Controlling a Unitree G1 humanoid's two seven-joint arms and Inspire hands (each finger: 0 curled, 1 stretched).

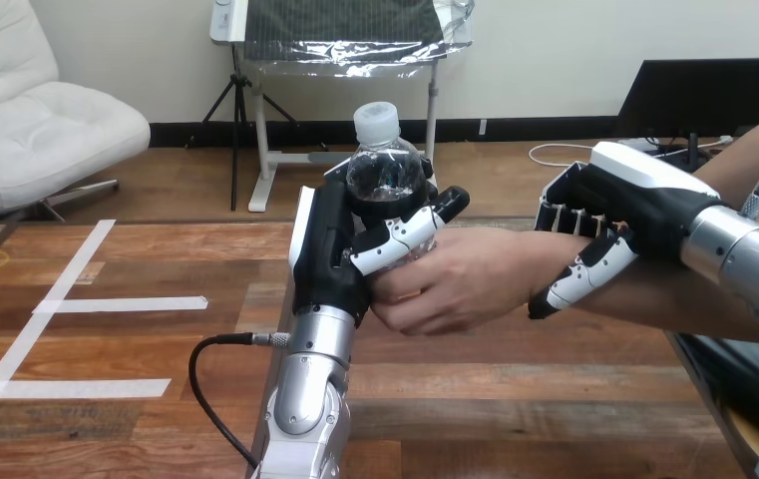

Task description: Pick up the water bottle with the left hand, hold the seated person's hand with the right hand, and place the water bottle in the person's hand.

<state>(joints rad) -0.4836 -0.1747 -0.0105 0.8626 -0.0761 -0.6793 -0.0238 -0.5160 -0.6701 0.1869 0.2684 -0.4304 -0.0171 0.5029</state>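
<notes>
A clear water bottle [385,170] with a white cap stands upright in my left hand [340,249], whose fingers and thumb curl round its body. The person's hand [455,279] reaches in from the right and wraps the lower part of the same bottle, touching my left fingers. My right hand [604,225] sits over the person's wrist [555,269], fingers curled down over the far side and thumb under the near side, shut on it.
The wooden table [136,399] carries strips of white tape [121,303] at the left. A black cable [210,384] loops from my left forearm. The person's forearm [674,299] crosses the table's right side.
</notes>
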